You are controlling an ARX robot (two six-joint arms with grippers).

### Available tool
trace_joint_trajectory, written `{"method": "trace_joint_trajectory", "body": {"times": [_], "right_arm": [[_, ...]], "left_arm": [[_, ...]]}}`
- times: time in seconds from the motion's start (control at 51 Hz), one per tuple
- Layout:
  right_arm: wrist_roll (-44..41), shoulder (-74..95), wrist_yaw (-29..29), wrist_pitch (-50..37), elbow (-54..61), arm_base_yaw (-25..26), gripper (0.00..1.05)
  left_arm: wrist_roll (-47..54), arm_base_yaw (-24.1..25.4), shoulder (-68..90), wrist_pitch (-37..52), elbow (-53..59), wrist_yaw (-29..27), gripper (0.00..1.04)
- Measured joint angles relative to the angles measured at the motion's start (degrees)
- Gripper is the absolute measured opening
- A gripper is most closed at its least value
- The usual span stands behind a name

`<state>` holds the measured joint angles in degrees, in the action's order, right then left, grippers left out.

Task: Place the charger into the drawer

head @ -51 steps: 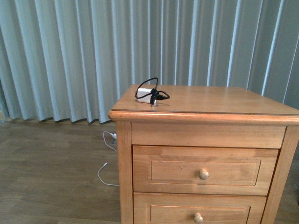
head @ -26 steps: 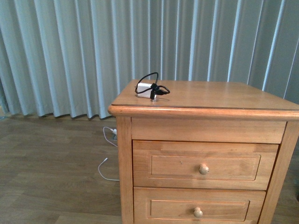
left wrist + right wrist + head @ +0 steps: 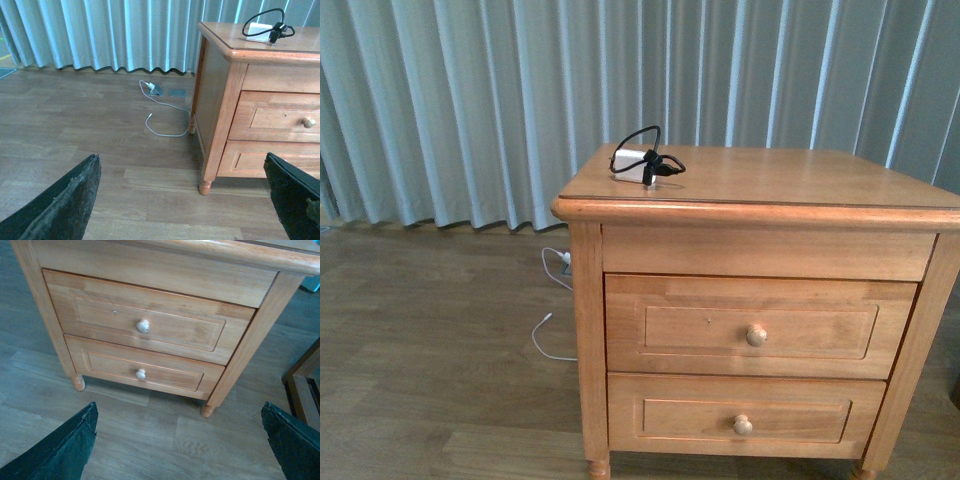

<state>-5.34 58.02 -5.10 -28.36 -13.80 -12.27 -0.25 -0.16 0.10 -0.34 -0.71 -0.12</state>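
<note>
On top of the light-brown wooden nightstand [image 3: 790,190], near its far left corner, lies the small white rectangular charger [image 3: 632,161] with its thin black cable looped around it. It is in the same place on the top as one second ago. What differs in the front view is the framing: the nightstand now stands higher in the picture, so the whole shorter lower drawer [image 3: 680,412] and the two near feet show, which were cut off before. The taller upper wooden drawer with the recessed panel front [image 3: 700,328] and its round wooden knob [image 3: 756,335] is shut, and the charger is well apart from it, up on the top.

Neither arm shows in the front view. In the left wrist view the left gripper [image 3: 181,159] hangs over the grey-brown plank floor [image 3: 75,125], to the left of the nightstand and apart from it; its two dark fingers [image 3: 65,205] are spread wide with nothing between them. A thin white cable [image 3: 167,131] lies on the floor near the pale pleated curtain [image 3: 100,30]. In the right wrist view the right gripper [image 3: 178,406] looks down on both drawer fronts from the near side, touching neither; its dark fingers [image 3: 60,450] are also spread wide and hold nothing.
</note>
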Motion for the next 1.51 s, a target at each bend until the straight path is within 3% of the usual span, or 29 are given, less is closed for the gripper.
{"method": "trace_joint_trajectory", "body": {"times": [0.431, 0.921, 1.509], "right_arm": [[2.3, 35.7, -4.7, -11.8, -18.1, -6.4, 0.97], [12.5, 58.9, -8.0, -9.3, -40.1, -7.6, 0.97], [12.7, 72.1, -8.7, -7.9, -55.9, -6.5, 0.97]], "left_arm": [[0.0, 0.0, 0.0, 0.0, 0.0, 0.0, 0.99], [0.0, 0.0, 0.0, 0.0, 0.0, 0.0, 0.99], [0.0, 0.0, 0.0, 0.0, 0.0, 0.0, 0.99]]}}
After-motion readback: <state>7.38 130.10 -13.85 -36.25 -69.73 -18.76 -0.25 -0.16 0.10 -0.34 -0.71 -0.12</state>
